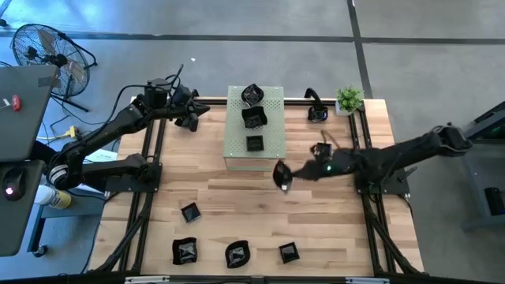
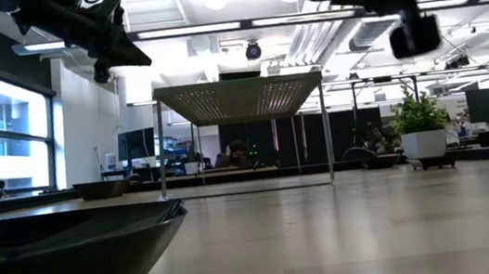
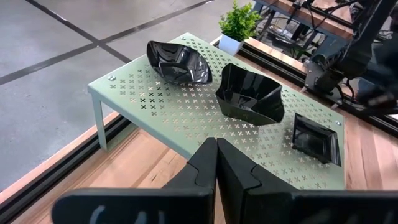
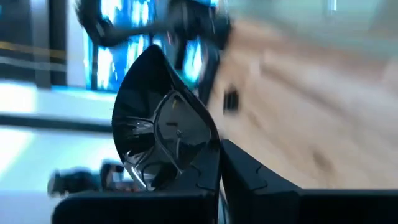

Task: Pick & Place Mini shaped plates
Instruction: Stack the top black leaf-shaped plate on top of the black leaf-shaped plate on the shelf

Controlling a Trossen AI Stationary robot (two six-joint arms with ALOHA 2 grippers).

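The wooden table (image 1: 260, 213) carries, at its far middle, the pale green perforated stand (image 1: 237, 134), a raised shelf on legs rather than a closed box, and 3 mini shaped plates (image 1: 253, 118) already sit in a line along its top; 4 more black dishes (image 1: 237, 252) lie near the front edge, and 2 dark pieces (image 1: 316, 110) beside the small potted plant (image 1: 348, 99) may be further ones, though that cannot be told for sure; the right arm reaches in from its side with the right gripper (image 1: 293, 175) just off the stand's front right corner, its fingers closed on the rim of 1 glossy black plate (image 1: 281, 174), which the right wrist view shows standing on edge, tilted well off level, above the wood; from that grip the stand lies up-table and slightly toward the left arm, so the coming move looks like a short carry back over the shelf, probably to the bare far right portion beside the far plates, with the plate needing to be turned flat first; the left gripper (image 3: 216, 167) hovers beyond the stand's far left corner, fingers pressed together and holding nothing, clearly the farther of the 2.
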